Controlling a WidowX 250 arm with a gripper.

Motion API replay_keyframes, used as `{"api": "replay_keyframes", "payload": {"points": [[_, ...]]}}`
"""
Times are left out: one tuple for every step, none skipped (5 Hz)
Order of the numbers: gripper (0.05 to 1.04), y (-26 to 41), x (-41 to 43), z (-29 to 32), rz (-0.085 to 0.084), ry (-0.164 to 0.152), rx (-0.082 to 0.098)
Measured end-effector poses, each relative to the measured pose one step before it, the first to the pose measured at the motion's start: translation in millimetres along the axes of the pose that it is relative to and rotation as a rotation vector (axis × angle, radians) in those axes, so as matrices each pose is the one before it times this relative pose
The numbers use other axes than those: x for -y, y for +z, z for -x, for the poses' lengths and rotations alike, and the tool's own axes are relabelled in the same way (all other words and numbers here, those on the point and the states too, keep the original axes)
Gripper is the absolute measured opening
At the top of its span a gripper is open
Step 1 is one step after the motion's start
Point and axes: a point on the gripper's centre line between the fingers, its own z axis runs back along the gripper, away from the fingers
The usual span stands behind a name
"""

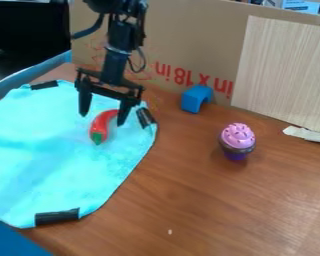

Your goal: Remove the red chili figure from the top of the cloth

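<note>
Camera view: black gripper (102, 119) poised over the turquoise cloth (49, 160), fingers spread wide. On the cloth, just camera-side of that gap, the red chili (99, 129), green end toward the camera, curved tip toward the cardboard (189, 35); long axis roughly crosswise to the finger spread, apparently well set for a pinch.

I see my black arm (116, 64) come in from the top edge of my view, left of the middle. It hangs almost straight down, leaning just a bit. Thin black wires (142, 61) bend out beside it. At the low end, my gripper (102, 119) is wide open, with its two fingers (84, 102) apart and pointing down.
</note>
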Motion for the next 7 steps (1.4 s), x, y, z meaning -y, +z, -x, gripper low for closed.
{"api": "replay_keyframes", "payload": {"points": [[1.000,-5.34,0.53,-6.34,-0.0089,0.0148,-0.0346],[1.000,-7.15,-1.04,-5.62,-0.0160,0.0094,-0.0338],[0.957,-3.42,0.37,-5.79,-0.0299,0.0040,-0.0111],[0.702,-1.30,1.65,0.76,0.0013,0.0203,-0.0220],[0.441,-1.27,2.07,2.27,0.0101,0.0124,-0.0156],[0.430,-2.05,-0.67,2.85,-0.0047,0.0036,-0.0110],[0.430,3.40,1.51,7.81,0.0277,-0.0032,-0.0306]]}}
